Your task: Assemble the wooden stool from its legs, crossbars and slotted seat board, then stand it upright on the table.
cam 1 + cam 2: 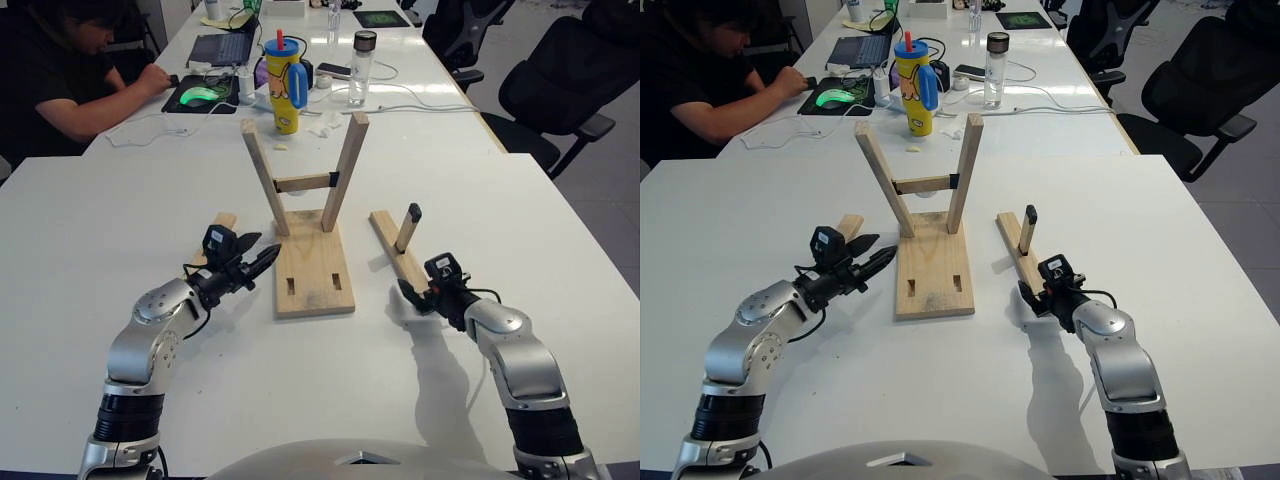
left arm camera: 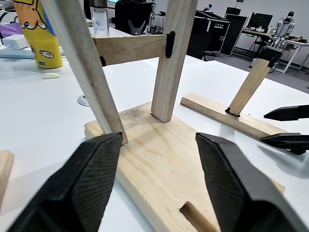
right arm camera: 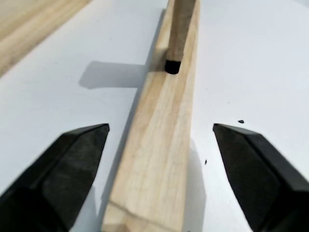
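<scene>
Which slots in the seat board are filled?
Far pair filled, near pair empty: two legs joined by a crossbar stand at the far end of the seat board; the near slots are bare holes.

**Seat board** [image 1: 314, 268]: pale bare wood, matt, visible grain, with a darker scuffed patch near the legs.
**Legs** [image 1: 345, 170], **crossbar** [image 1: 302, 183]: same unvarnished matt wood, with a matt black fitting [image 1: 334, 180] at the joint.
**Loose leg** [image 3: 154, 164]: bare wood, straight grain, slightly rough edges.
**Table** [image 1: 100, 230]: white, smooth, with a faint sheen.
**Left gripper** [image 2: 158, 140], **right gripper** [image 3: 160, 127]: fingers [image 2: 87, 188] matt black and finely textured. Whether they are plastic or rubber cannot be told.
</scene>
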You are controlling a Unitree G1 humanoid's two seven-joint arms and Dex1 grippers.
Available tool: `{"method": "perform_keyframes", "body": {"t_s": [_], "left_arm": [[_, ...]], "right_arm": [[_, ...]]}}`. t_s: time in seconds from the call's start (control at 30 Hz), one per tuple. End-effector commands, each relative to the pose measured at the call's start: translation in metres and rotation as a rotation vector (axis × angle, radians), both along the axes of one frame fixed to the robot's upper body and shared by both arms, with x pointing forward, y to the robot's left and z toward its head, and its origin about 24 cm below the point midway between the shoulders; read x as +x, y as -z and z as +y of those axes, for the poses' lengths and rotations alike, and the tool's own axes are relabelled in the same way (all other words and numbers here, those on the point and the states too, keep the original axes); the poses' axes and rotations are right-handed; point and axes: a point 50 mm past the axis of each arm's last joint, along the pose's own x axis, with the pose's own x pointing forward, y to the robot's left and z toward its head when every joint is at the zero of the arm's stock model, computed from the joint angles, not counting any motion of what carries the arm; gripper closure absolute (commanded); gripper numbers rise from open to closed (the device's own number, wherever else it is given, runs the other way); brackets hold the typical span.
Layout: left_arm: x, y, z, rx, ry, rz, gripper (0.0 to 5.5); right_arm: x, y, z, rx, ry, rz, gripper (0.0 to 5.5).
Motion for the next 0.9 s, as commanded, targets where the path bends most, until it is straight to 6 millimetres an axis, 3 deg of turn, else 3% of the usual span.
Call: {"method": "perform_keyframes", "body": {"t_s": [0.03, 0.17, 0.6, 0.77, 0.9], "left_arm": [[0.002, -0.004, -0.006, -0.001, 0.033, -0.006, 2.60], [0.003, -0.006, -0.006, 0.016, 0.052, -0.014, 2.60], [0.009, -0.016, -0.008, 0.036, 0.089, -0.068, 2.60], [0.012, -0.023, -0.010, -0.002, 0.094, -0.082, 2.60], [0.013, -0.030, -0.010, -0.054, 0.131, -0.082, 2.60]], "right_arm": [[0.013, 0.003, 0.001, -0.025, 0.004, 0.005, 1.20], [0.017, 0.010, -0.001, -0.006, 0.009, 0.052, 1.46], [0.013, 0.024, 0.008, 0.235, 0.083, 0.161, 3.46], [0.033, -0.013, 0.012, 0.405, 0.112, -0.096, 3.46], [0.046, -0.074, 0.020, 0.743, 0.095, -0.399, 3.46]]}}
